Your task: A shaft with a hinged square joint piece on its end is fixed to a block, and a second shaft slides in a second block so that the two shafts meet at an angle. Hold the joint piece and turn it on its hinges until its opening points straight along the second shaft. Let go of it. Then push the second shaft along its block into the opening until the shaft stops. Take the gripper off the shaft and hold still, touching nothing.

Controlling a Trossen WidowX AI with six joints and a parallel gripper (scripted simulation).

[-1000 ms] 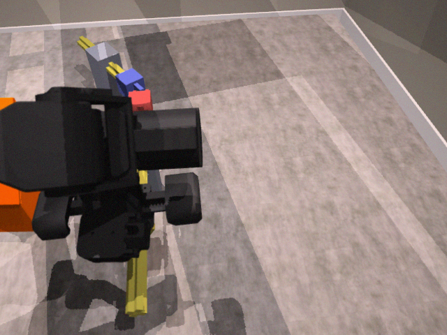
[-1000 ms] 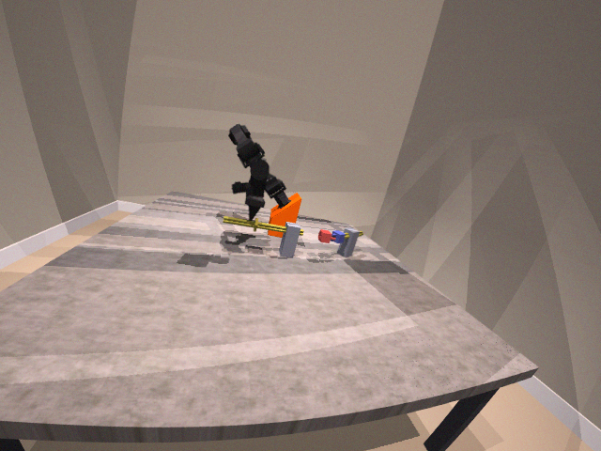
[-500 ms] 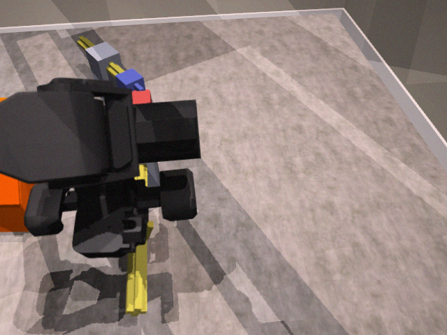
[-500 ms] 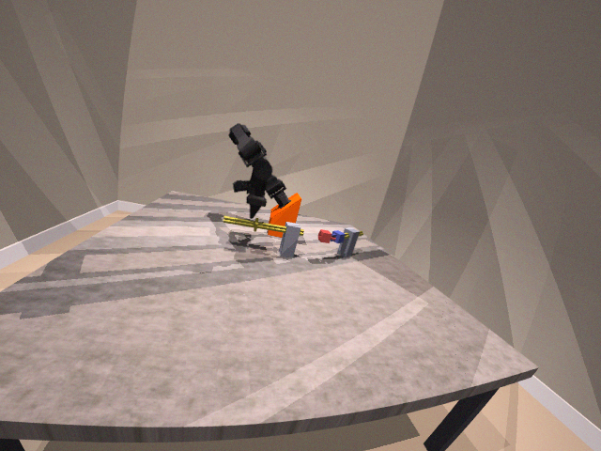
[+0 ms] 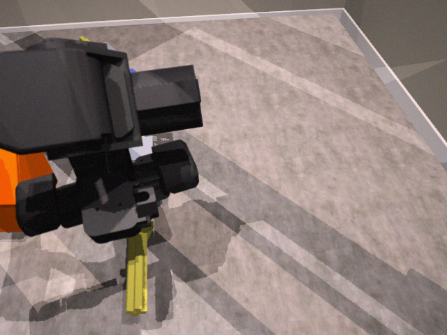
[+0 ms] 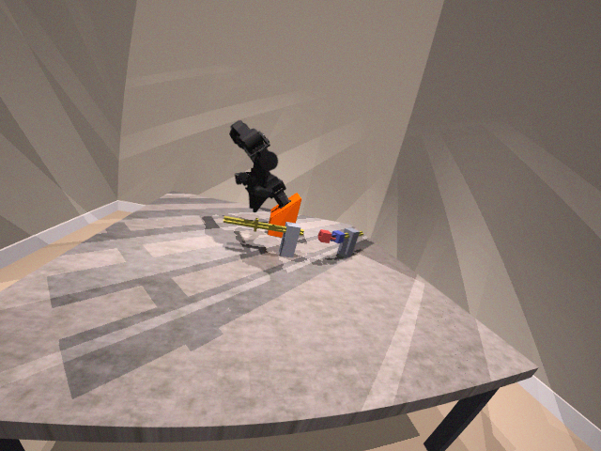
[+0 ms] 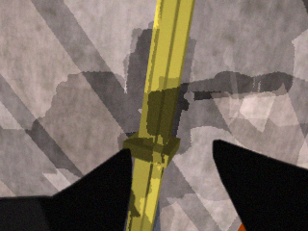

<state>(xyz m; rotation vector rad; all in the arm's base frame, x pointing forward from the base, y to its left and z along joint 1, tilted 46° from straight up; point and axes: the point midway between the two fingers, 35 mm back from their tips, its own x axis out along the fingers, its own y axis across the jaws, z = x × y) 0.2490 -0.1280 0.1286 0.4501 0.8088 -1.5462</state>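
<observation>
The yellow second shaft [image 5: 136, 285] [image 6: 238, 221] [image 7: 170, 53] runs through the pale grey second block [image 6: 289, 242] [image 5: 144, 144]. Its end stands a short gap from the red joint piece [image 6: 324, 236], which is hinged to a blue part [image 6: 338, 237] at the other grey block [image 6: 347, 243]. In the top view the arm hides the red piece. My gripper [image 7: 171, 152] [image 6: 254, 209] is open and empty above the shaft. In the wrist view the shaft's collar [image 7: 153, 146] shows between the fingertips, nearer the left finger. The exterior view shows the fingertips raised over the shaft.
The orange arm base [image 5: 26, 173] [image 6: 285, 218] stands beside the second shaft and its block. The fixed yellow shaft [image 6: 361, 234] sticks out behind its block. Walls [image 6: 271, 72] rise beyond the table [image 6: 291, 339].
</observation>
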